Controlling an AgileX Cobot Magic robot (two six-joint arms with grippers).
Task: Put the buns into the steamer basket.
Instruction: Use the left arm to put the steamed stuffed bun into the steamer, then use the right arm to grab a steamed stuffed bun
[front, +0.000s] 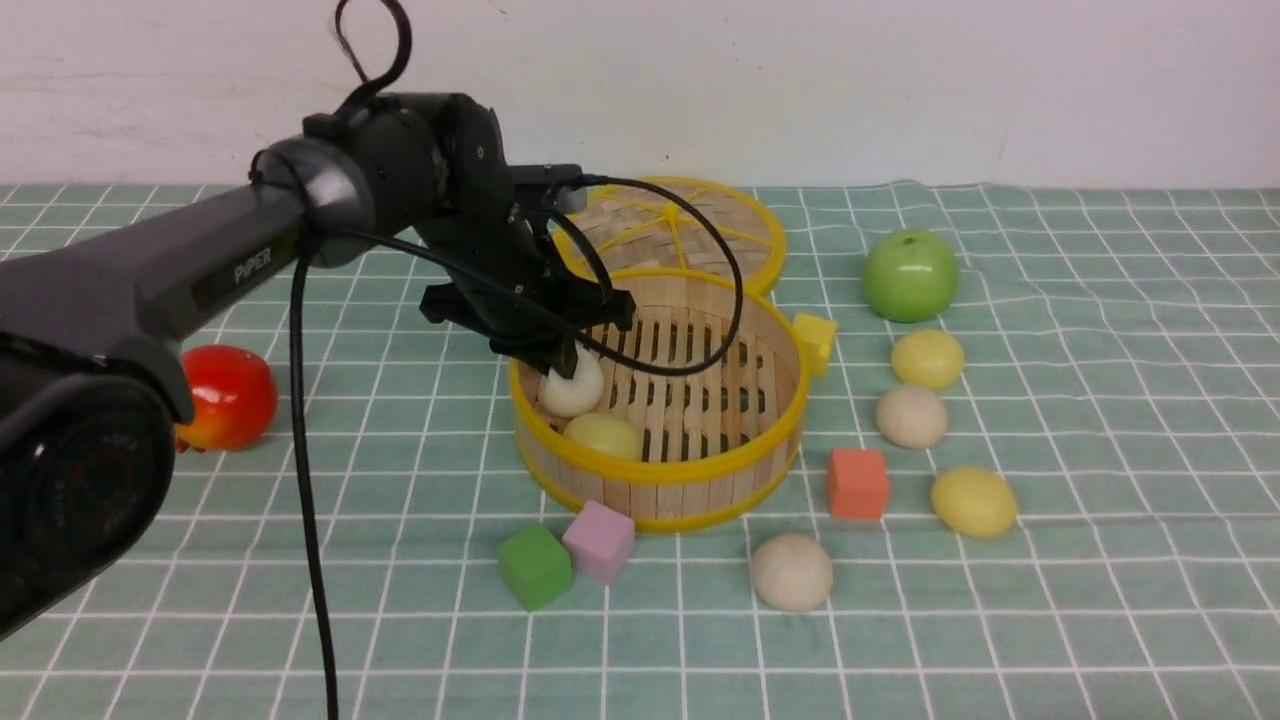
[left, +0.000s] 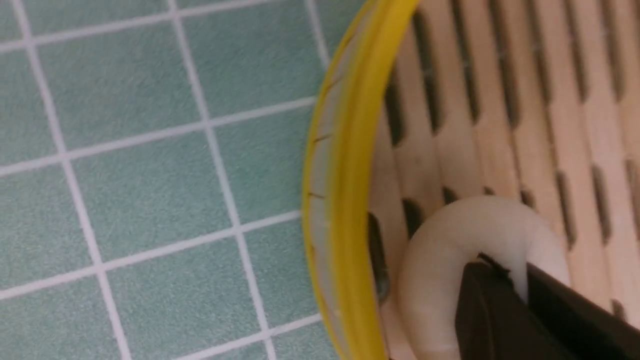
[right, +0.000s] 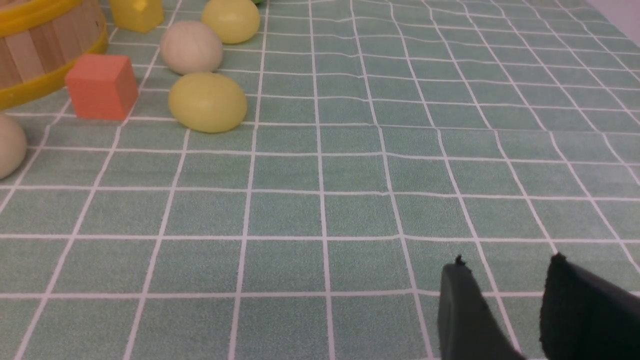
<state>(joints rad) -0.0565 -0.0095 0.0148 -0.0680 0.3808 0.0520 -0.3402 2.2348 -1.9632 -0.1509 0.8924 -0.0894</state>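
Note:
The steamer basket (front: 660, 470) stands mid-table. Inside it, by the left wall, my left gripper (front: 565, 362) is shut and empty, its fingertips resting on top of an off-white bun (front: 575, 392). The left wrist view shows the jaws (left: 517, 275) resting on that bun (left: 440, 260) just inside the yellow rim (left: 350, 175). A pale yellow bun (front: 603, 436) lies in the basket beside it. To the basket's right on the cloth lie two yellow buns (front: 928, 358) (front: 974, 501) and two beige buns (front: 911, 416) (front: 791, 571). My right gripper (right: 507, 262) is open over bare cloth, holding nothing, far from the nearest yellow bun (right: 207, 102).
The woven lid (front: 690, 228) leans behind the basket. A green apple (front: 910, 274) sits at the back right, a red apple (front: 228, 396) at the left. Cubes lie around the basket: green (front: 534, 566), pink (front: 598, 541), orange (front: 857, 483), yellow (front: 815, 340).

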